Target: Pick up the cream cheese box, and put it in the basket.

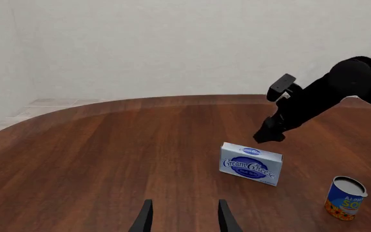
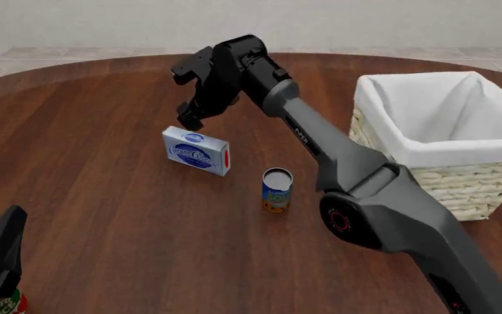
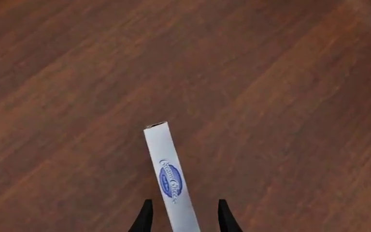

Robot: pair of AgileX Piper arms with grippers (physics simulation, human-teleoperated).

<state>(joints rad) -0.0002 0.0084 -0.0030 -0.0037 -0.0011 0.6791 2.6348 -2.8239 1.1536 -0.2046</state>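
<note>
The cream cheese box (image 2: pixel 196 151), a small flat silvery light-blue carton with a dark blue oval logo, is standing on one of its long narrow edges on the round dark-brown wooden table (image 2: pixel 102 190), to the left of the large square pale-straw wicker basket (image 2: pixel 460 176) with its white cloth lining, and well apart from it. I am seeing the box's broad printed face turned toward my front camera, its red end panel facing the basket's side, and its long axis running roughly across the table, slightly slanted, with the red end a little nearer to me. A small blue-and-orange can (image 2: pixel 277 190) is standing upright between the box and the basket, nearer the box.

I am holding the right gripper (image 2: pixel 189 115) just above the box's top edge, on the far side from the basket, pointing down. In the right wrist view the box (image 3: pixel 170 181) is showing as a thin strip running between the two dark fingertips (image 3: pixel 145 217), which are spread to either side of it without clearly touching, so I am reading that hand as parted and not yet closed on the carton.

The left gripper (image 1: pixel 184 217) is hanging low and well back from the box, farther from the basket still, its fingers apart with nothing between them. From there I am seeing the box (image 1: pixel 251 163) and the can (image 1: pixel 345 198).
</note>
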